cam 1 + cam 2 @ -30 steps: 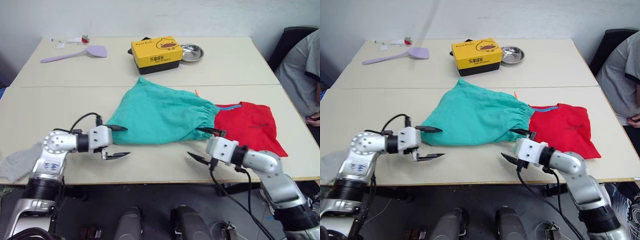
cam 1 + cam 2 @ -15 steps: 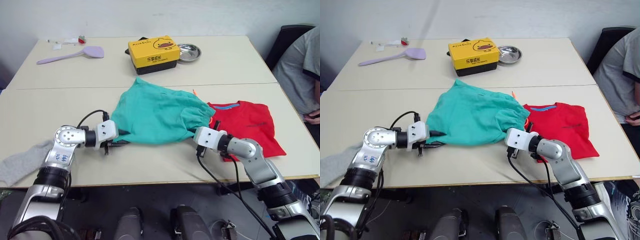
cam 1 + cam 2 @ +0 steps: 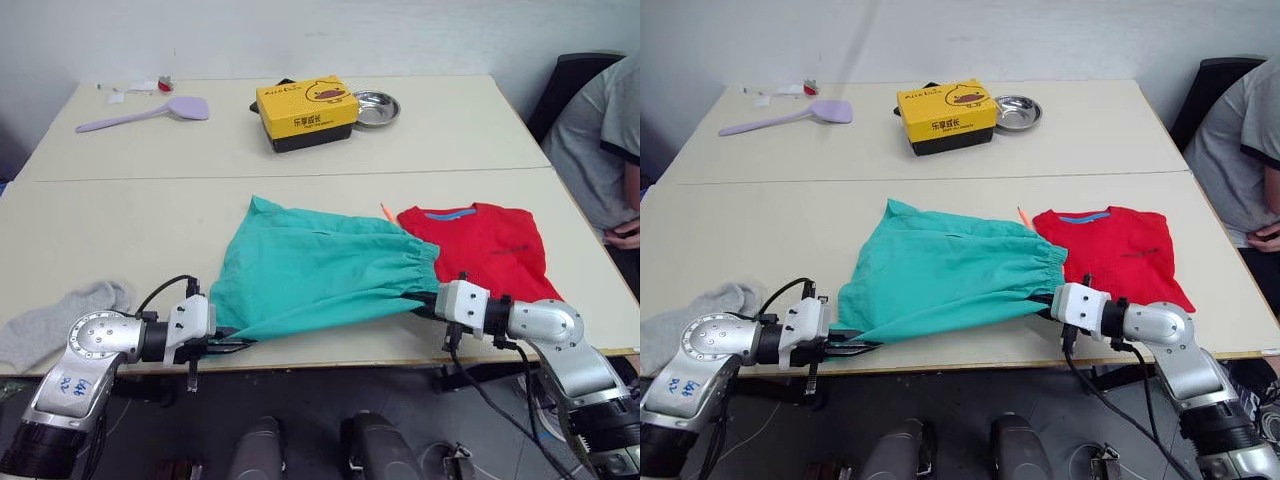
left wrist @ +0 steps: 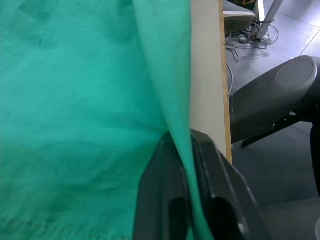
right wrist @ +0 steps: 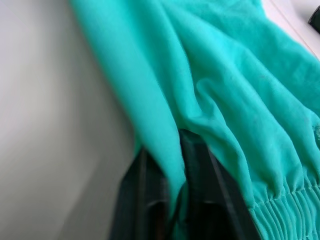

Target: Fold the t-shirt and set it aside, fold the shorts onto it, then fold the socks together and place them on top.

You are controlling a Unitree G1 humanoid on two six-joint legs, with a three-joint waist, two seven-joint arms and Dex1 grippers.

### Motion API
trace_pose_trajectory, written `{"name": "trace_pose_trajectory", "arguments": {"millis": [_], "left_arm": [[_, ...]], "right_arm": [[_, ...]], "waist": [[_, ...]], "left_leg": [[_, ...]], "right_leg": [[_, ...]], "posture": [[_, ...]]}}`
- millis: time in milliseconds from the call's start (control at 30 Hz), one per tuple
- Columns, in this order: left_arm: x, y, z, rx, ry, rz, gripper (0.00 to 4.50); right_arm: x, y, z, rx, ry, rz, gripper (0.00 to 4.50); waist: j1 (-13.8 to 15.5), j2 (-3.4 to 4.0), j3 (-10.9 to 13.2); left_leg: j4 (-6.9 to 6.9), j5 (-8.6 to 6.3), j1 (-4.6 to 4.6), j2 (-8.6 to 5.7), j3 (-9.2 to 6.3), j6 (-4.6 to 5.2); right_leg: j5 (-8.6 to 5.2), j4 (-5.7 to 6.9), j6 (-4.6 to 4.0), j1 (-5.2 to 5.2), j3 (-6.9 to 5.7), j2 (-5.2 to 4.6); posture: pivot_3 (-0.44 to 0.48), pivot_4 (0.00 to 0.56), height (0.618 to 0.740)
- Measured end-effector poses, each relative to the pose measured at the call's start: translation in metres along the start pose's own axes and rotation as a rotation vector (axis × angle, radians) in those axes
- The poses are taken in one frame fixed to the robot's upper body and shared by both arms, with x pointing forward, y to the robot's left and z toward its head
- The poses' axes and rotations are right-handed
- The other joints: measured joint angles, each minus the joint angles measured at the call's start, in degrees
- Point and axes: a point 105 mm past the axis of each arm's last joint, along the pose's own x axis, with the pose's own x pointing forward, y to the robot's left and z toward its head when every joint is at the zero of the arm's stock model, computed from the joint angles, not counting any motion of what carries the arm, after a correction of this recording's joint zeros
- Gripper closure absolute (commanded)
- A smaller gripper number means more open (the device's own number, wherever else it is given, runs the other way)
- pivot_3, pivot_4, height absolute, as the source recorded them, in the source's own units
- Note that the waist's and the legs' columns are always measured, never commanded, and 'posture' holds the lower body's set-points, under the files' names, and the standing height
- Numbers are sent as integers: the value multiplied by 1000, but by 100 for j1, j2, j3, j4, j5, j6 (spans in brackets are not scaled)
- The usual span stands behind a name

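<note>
Pinching teal-green fabric shorts (image 3: 320, 275) along table (image 3: 120, 220) near edge: left gripper (image 3: 228, 340), right gripper (image 3: 425, 306). Red t-shirt (image 3: 490, 250) partly covered at right. Yellow duck-printed box (image 3: 306, 112), steel bowl (image 3: 376, 105), lilac spatula (image 3: 145, 113) at far edge; writing unreadable.

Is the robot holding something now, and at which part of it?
Both grippers hold the shorts: left gripper on the near hem corner, right gripper on the near end of the waistband.
</note>
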Motion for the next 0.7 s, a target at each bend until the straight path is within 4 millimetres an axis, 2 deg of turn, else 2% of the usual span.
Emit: {"name": "trace_pose_trajectory", "arguments": {"millis": [100, 267, 367, 433, 533, 667, 700], "left_arm": [[-9, 5, 8, -6, -40, 48, 2300], [-41, 11, 34, -59, -133, 101, 2295], [-53, 18, 46, -119, -179, 116, 2295], [-53, 25, 57, -112, -212, 111, 2295], [-47, 38, 69, -61, -245, 114, 2843], [-13, 53, 75, 6, -282, 59, 4060], [-3, 57, 74, 15, -284, 44, 4409]], "right_arm": [[-3, 1, 3, 24, -26, 13, 1752], [-36, 0, 14, 278, -131, -53, 12], [-55, 1, 22, 459, -170, -107, 12], [-66, 1, 26, 569, -196, -157, 12], [-74, -1, 37, 685, -262, -232, 0], [-63, 12, 41, 809, -299, -297, 0], [-60, 13, 41, 783, -278, -316, 178]], "waist": [[6, 0, 0], [30, 1, 1], [30, 1, 1], [39, 1, 1], [36, 2, 1], [40, 2, 0], [39, 2, 0]], "left_leg": [[-2, -4, -8, 2, -1, 0], [-1, -10, -16, 1, -9, 5], [-1, -10, -14, 0, -13, 5], [0, -9, -14, 0, -14, 6], [-3, -5, -7, -1, -13, 7], [-11, -5, -13, -3, -13, 5], [-11, -6, -19, -4, -10, 5]], "right_leg": [[-1, -15, -2, -2, -4, 0], [-1, -36, -1, 7, -9, -4], [0, -40, 0, 12, -11, -6], [0, -43, 1, 16, -12, -6], [0, -46, 1, 24, -10, -5], [3, -57, 6, 20, -8, 2], [10, -62, 18, 15, -5, 2]], "posture": [[0, 150, 740], [0, 150, 740], [0, 150, 740], [0, 150, 740], [0, 150, 740], [0, 150, 740], [0, 150, 740]]}}
